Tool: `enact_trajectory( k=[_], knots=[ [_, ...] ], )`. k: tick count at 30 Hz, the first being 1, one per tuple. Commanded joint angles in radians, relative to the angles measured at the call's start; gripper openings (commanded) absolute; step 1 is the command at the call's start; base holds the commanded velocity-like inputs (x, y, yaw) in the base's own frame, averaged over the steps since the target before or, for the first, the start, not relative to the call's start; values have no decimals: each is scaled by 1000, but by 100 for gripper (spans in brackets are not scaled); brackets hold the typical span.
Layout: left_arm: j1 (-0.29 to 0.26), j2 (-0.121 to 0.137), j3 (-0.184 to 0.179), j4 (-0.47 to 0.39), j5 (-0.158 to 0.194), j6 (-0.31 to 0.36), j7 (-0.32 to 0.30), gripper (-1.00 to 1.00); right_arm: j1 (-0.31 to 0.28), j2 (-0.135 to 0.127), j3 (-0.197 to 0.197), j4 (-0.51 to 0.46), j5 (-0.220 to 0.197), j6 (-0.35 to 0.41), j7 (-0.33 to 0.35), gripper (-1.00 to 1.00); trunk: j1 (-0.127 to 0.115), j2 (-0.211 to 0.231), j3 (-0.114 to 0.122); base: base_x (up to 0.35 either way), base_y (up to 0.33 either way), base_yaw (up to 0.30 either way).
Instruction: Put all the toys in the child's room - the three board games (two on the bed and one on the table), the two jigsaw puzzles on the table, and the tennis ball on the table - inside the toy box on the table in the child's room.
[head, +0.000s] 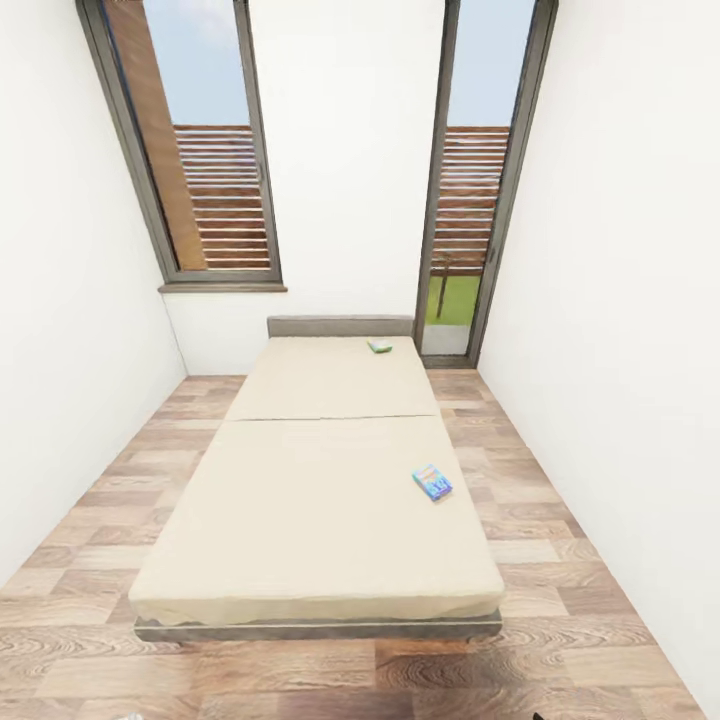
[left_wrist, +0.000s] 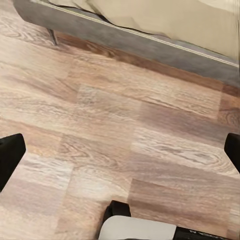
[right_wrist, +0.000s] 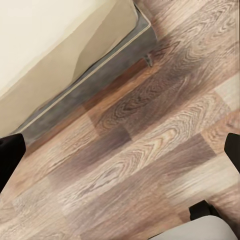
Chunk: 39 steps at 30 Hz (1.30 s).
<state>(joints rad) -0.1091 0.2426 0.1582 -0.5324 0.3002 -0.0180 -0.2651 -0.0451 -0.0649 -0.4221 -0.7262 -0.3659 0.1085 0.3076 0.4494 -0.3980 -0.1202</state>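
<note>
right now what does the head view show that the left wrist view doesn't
Head view alone: the whole bed seen from its foot, with a blue-yellow board game near its right edge and a white-green board game up by the headboard, plus two tall windows and white walls.

Left wrist view alone: the left hand, open, its dark fingertips at the picture's sides, hanging over bare floor, and a bed leg.

Both: the cream mattress, the bed's grey frame and the wood-plank floor.
</note>
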Motion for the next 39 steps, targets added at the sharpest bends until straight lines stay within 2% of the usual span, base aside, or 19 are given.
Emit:
enact_trajectory(
  k=[1,6,13,33,39],
  knots=[
    [-1,0,3,2,1,-7,-6,100,-1,1,-3,-1,-10,9,5,100,1,-2,-1,0,0,-178],
    [-1,-11,3,7,-25,-27,-6,100,-1,3,-3,-1,-10,8,5,100,1,-2,7,0,0,-158],
    [-1,-27,3,8,-38,-32,-6,100,-1,4,-3,-1,-10,8,5,100,1,-2,17,0,0,-124],
    [-1,-29,3,9,-41,-34,-5,100,-1,5,-3,1,-10,8,5,100,1,-2,47,0,0,-88],
    [-1,-30,3,9,-64,-34,0,100,-1,6,-3,-1,-10,8,5,100,1,-2,52,83,-125,39]
  ],
)
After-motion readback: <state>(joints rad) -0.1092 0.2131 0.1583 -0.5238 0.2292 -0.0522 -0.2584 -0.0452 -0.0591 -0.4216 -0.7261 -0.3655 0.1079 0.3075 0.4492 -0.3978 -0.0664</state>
